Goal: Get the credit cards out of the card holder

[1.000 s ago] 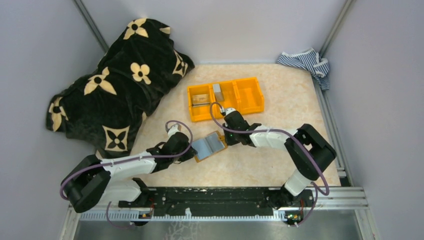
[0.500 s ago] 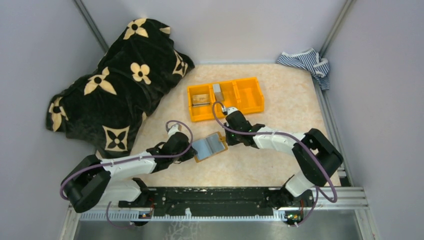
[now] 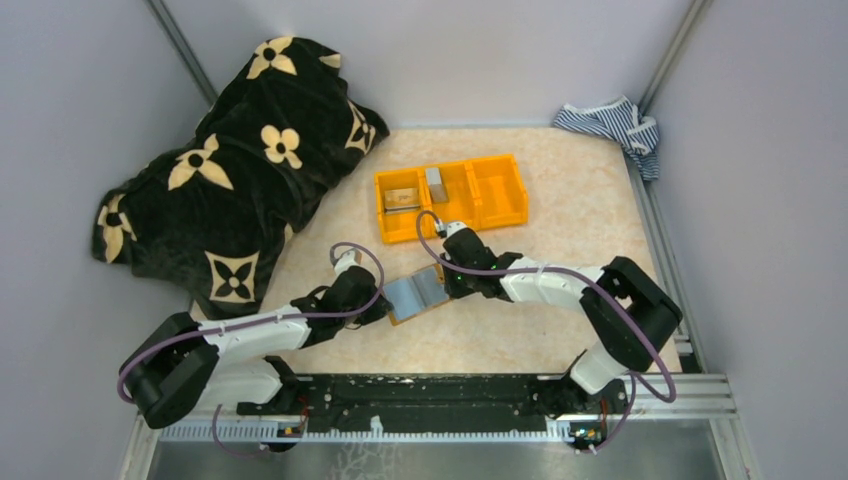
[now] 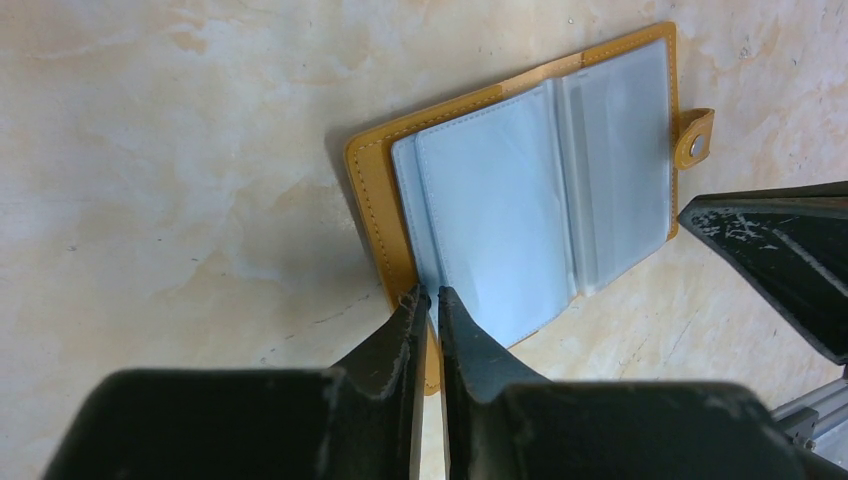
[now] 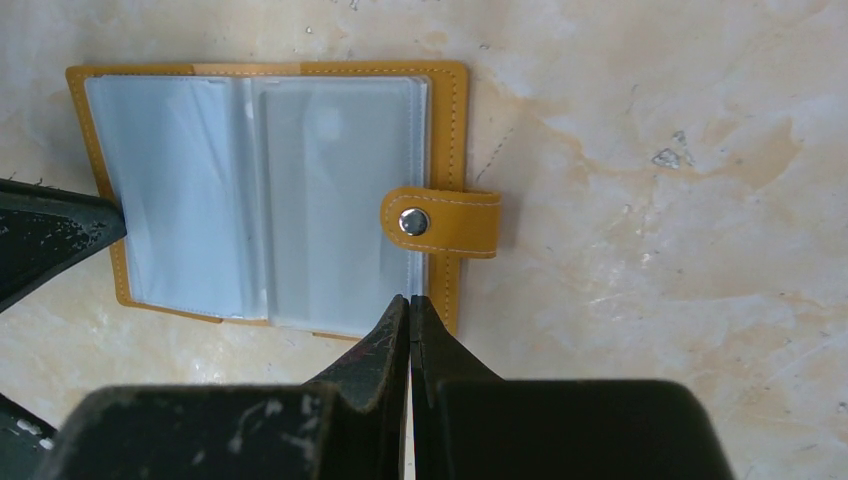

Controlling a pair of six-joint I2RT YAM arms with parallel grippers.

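I have the card holder [image 5: 250, 200] lying open on the worktop [image 5: 680, 150], grey-blue sleeves up, between my two hands. My left hand [image 4: 430, 295] is clamped on its orange edge at one corner, with the cover showing between the tips. My right hand [image 5: 410, 300] is drawn together, its tips touching the opposite edge, just short of the snap tab [image 5: 440, 222]. Whether it pinches anything, I cannot tell.

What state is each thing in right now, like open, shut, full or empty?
card holder: open, lying flat, snap undone.
left gripper: shut, tips at the holder's edge.
right gripper: shut, tips at the holder's edge.
orange bin: two compartments occupied, right one empty.
black blanket: crumpled.
striped cloth: bunched.
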